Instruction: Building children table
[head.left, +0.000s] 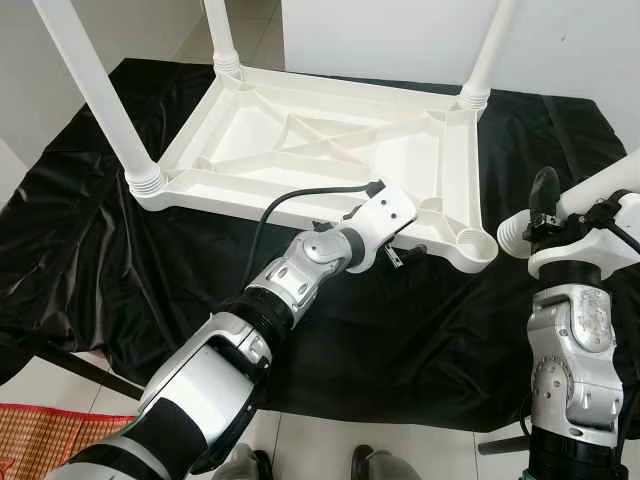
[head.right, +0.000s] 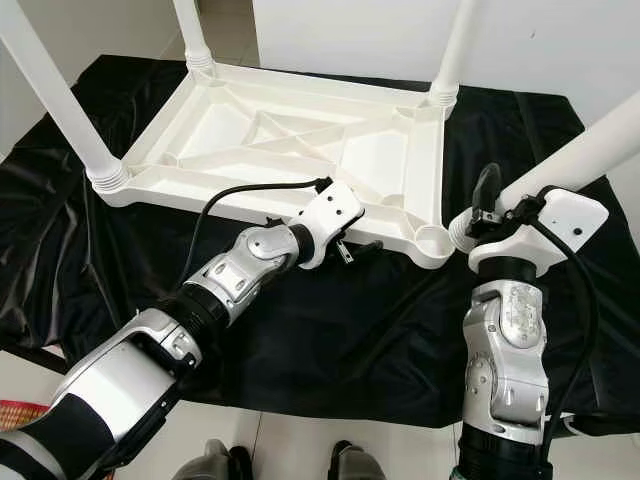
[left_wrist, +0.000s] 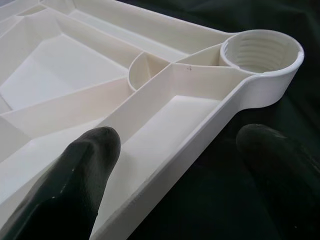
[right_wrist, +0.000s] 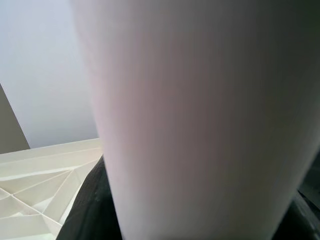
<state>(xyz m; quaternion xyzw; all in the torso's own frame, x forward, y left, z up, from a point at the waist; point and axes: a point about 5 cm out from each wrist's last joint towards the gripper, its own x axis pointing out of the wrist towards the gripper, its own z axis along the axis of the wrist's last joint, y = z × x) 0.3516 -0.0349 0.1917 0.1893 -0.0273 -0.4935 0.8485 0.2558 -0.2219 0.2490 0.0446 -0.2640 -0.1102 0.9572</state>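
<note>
Nearest, my left gripper (head.left: 405, 252) sat at the near long edge of the tabletop (head.left: 330, 150), fingers spread apart. In the left wrist view one finger (left_wrist: 75, 175) lay over the ribbed underside and the other (left_wrist: 280, 170) over the black cloth (head.left: 90, 250), with the edge wall between them; I could not tell whether they touched it.

Just right of that, the empty threaded socket (head.right: 437, 243) at the near right corner faced up, no leg in it.

My right gripper (head.right: 487, 212) was clenched on the loose leg (head.right: 590, 150), right of that socket. The leg's long axis ran from its threaded end (head.right: 462, 225), low and just beside the socket, up and away to the far right. It was tilted, not upright, and not in the socket.

The tabletop lay upside down on the cloth, long axis running left to right, slightly skewed.

Three legs stood upright in the other corners, pointing up: near left (head.left: 95, 90), far left (head.left: 221, 35), far right (head.left: 487, 50).

Beyond was a white wall (head.left: 400, 30).
</note>
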